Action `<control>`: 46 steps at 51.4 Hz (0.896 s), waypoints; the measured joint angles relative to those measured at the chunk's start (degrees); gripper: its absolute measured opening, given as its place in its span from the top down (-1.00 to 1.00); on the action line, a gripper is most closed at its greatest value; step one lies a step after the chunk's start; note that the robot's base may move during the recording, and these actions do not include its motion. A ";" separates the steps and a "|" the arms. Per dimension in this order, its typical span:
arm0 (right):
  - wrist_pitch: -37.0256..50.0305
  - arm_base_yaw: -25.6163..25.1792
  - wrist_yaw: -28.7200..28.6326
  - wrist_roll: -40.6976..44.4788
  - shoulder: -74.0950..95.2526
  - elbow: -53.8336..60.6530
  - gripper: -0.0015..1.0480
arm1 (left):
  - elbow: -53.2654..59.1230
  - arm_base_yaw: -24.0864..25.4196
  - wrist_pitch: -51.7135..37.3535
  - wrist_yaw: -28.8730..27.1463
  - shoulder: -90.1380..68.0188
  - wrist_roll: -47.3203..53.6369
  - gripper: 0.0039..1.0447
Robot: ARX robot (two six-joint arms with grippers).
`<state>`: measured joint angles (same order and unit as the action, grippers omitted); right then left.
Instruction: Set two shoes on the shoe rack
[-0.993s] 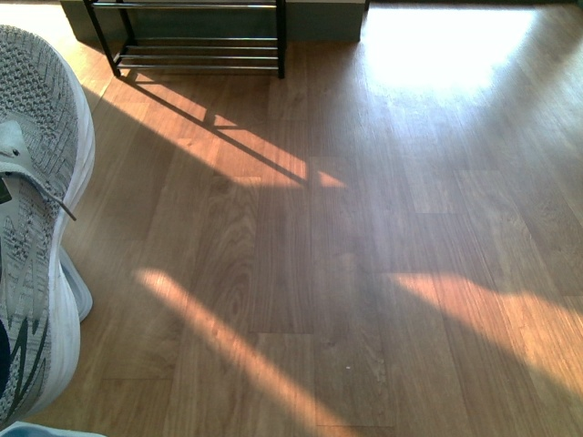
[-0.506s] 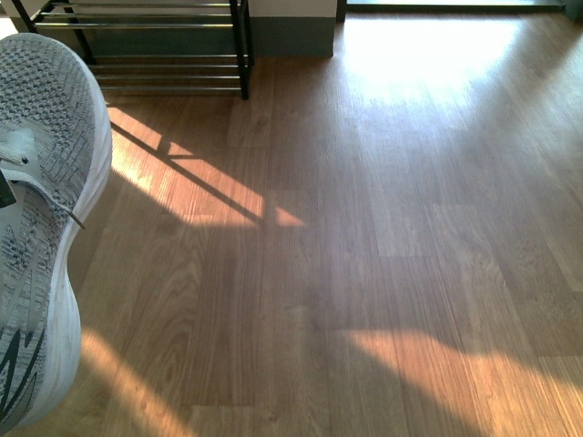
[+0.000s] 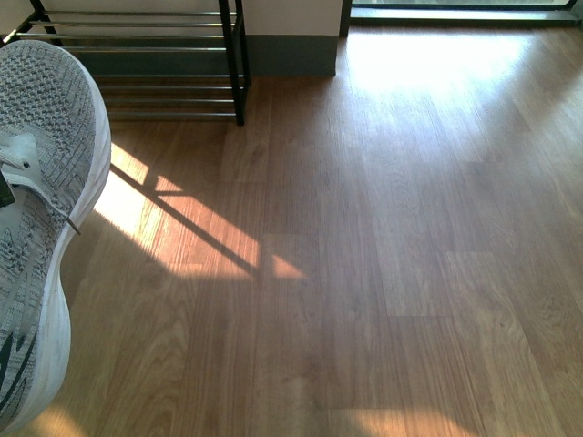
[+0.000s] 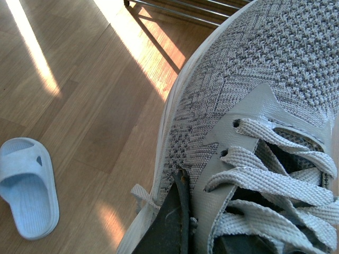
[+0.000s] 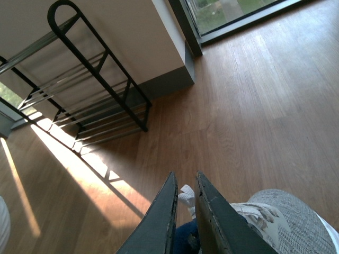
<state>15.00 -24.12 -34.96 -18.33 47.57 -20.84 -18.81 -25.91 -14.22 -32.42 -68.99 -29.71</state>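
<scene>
Open floor (image 3: 364, 228) between shoe (image 3: 46, 182) toe and shoe rack (image 3: 239, 73) corner post

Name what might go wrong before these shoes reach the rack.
The left-held shoe trails a loose lace end that may snag the shoe rack rods. The right jaws pinch the right-held shoe only near its collar, so it might slip. The slipper on the floor could obstruct movement.

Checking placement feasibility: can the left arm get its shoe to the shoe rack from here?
Probably yes. The left end effector grips the shoe, and only bare floor lies between it and the shoe rack ahead.
</scene>
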 joint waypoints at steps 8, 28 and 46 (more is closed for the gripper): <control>0.00 0.00 0.17 0.00 0.04 0.00 0.81 | 0.00 0.00 0.00 0.00 0.00 0.00 0.98; 0.00 -0.07 0.33 0.02 0.04 0.00 0.81 | 0.00 -0.09 0.00 0.28 0.00 0.00 0.98; 0.00 -0.04 0.07 0.00 0.04 0.00 0.81 | 0.11 0.13 0.04 -0.15 0.00 0.00 0.98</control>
<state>15.00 -24.16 -34.89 -18.33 47.62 -20.84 -18.70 -25.78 -14.17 -32.58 -68.99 -29.71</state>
